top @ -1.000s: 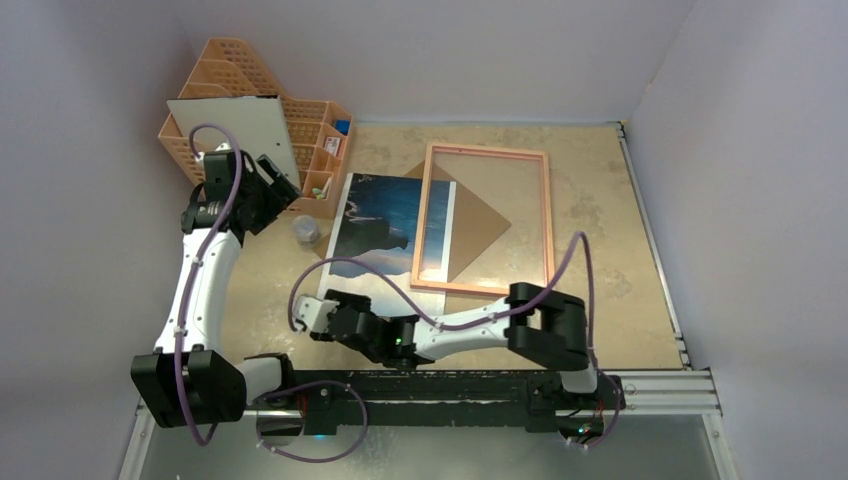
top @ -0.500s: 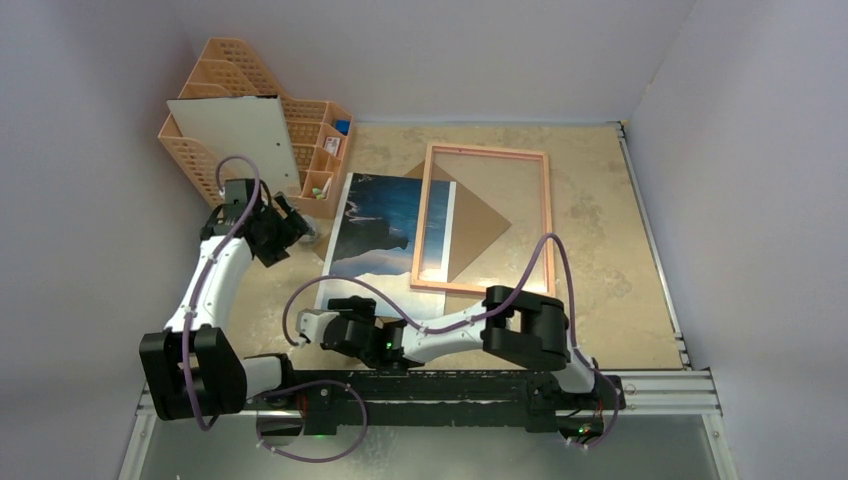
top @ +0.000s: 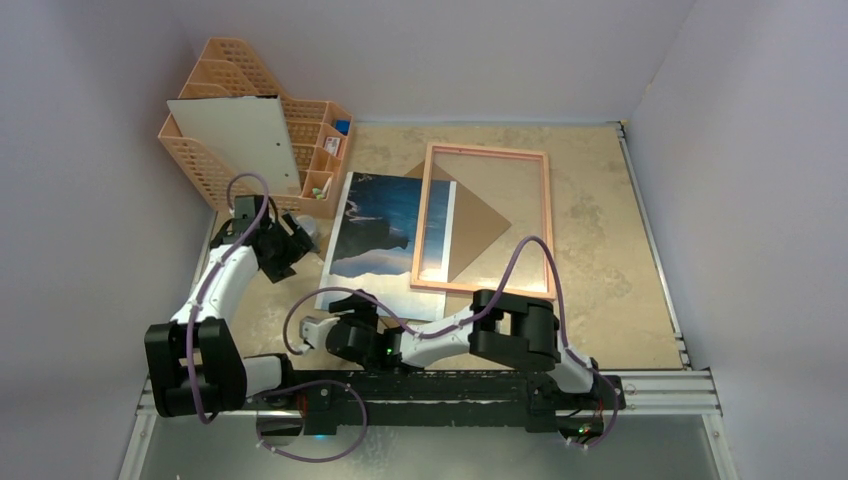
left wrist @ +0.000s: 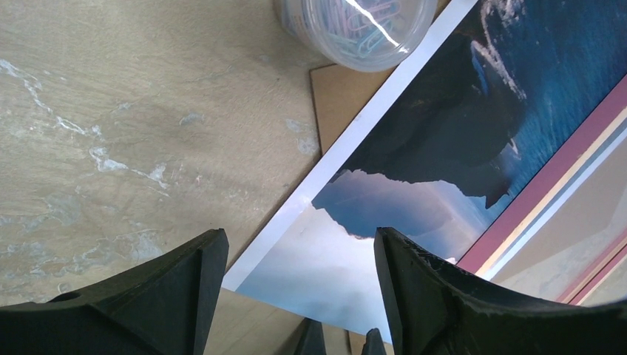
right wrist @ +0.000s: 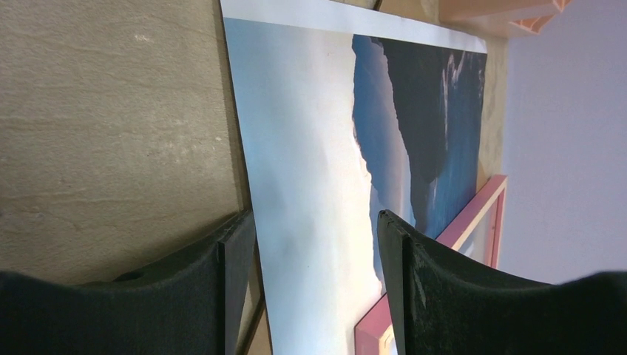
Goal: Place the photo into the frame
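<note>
The table (top: 600,250) carries everything flat. The frame (top: 489,149) lies right of centre with its left rail resting over the right strip of the photo (top: 385,225), which lies picture side up just left of it. Under both sits a brown backing board (top: 478,225), turned diamond-wise, one corner poking out past the print's left margin. Both arms reach toward the print's near-left part. The right hand (right wrist: 316,218) sits low at the near edge, its jaws wide apart with the pale sky end of the print between them and nothing gripped. The left hand (left wrist: 297,237) hovers above the white left margin, also spread open and empty. A small clear jar of paper clips (left wrist: 355,29) stands just beside that margin, farther up. The step looks like taking hold of the print, which is thin and will probably crease easily. It should go best to slip one finger under the edge where the board props it up, then close gently on the margin rather than on the picture. Draw the print sideways from under the rail before lifting, or the frame may drag along, and keep clear of the jar.
</note>
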Controlling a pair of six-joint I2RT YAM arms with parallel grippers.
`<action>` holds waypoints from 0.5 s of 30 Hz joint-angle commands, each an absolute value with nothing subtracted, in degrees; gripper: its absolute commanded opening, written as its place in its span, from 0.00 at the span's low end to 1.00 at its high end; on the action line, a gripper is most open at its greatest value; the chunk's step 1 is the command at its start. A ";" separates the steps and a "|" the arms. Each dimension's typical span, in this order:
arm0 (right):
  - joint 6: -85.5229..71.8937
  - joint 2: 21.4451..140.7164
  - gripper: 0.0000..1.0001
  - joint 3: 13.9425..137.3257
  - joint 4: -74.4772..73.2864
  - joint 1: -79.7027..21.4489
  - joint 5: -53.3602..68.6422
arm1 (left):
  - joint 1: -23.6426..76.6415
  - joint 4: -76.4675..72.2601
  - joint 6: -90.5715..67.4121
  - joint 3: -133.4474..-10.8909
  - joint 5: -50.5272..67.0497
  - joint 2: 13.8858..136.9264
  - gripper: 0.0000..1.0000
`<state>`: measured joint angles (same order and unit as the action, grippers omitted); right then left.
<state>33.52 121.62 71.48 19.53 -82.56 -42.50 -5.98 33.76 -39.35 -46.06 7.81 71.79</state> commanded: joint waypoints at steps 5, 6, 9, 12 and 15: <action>45.74 122.26 0.61 64.95 39.24 -82.53 -52.20 | -6.42 29.56 -39.82 -43.53 8.94 72.05 0.75; 46.88 121.99 0.60 64.28 41.87 -82.53 -52.50 | -6.42 29.40 -39.81 -43.51 8.84 72.14 0.75; 49.08 121.29 0.56 63.53 47.29 -82.51 -53.41 | -6.42 29.15 -39.83 -43.59 8.63 72.58 0.75; 50.18 120.60 0.51 63.11 51.21 -82.53 -52.95 | -6.42 29.03 -39.72 -44.00 8.54 73.00 0.75; 50.99 121.72 0.48 63.60 53.19 -82.24 -51.82 | -6.42 28.92 -39.75 -44.46 8.14 73.21 0.75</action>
<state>48.03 122.32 63.26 43.86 -82.74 -50.48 -5.98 30.76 -39.46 -43.59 8.36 72.97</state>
